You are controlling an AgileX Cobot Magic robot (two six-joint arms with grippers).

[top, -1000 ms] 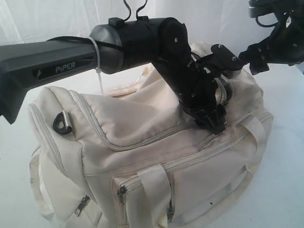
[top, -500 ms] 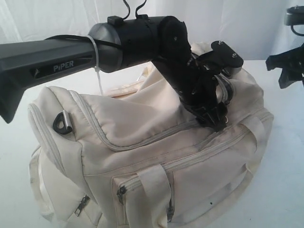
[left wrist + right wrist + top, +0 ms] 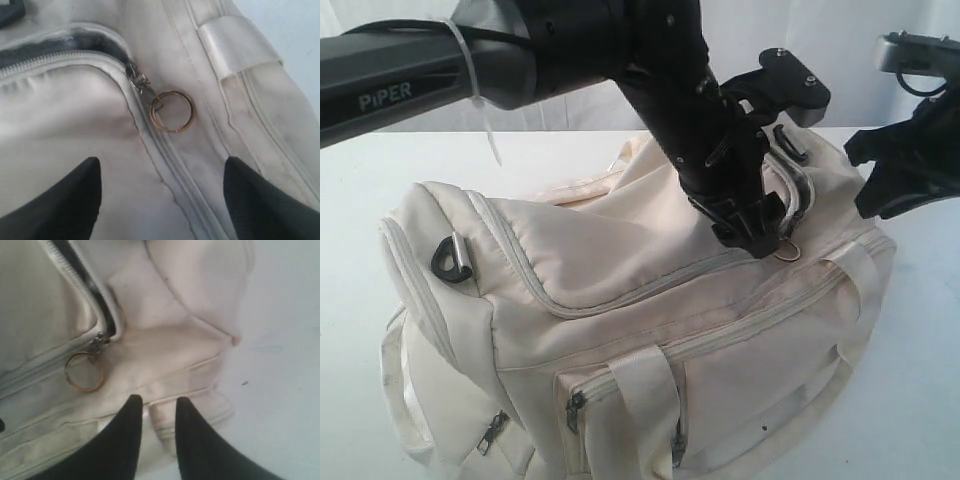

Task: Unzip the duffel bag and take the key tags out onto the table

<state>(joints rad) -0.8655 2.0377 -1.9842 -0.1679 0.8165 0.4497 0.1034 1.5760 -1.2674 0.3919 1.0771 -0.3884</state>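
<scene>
Got the duffel bag [image 3: 620, 300] sitting on the table [image 3: 920, 420], top zipper slider [image 3: 139, 80] near the bag's right end, a dark slit of lining open behind it and a brass ring [image 3: 153, 114] lying flat on the fabric. Have the left gripper [image 3: 161, 170] released, jaws spread wide either side of that ring, nothing between them. Seeing the right gripper [image 3: 157, 400] over the bag's right end near the same ring, jaws only narrowly parted, gripping nothing.
</scene>
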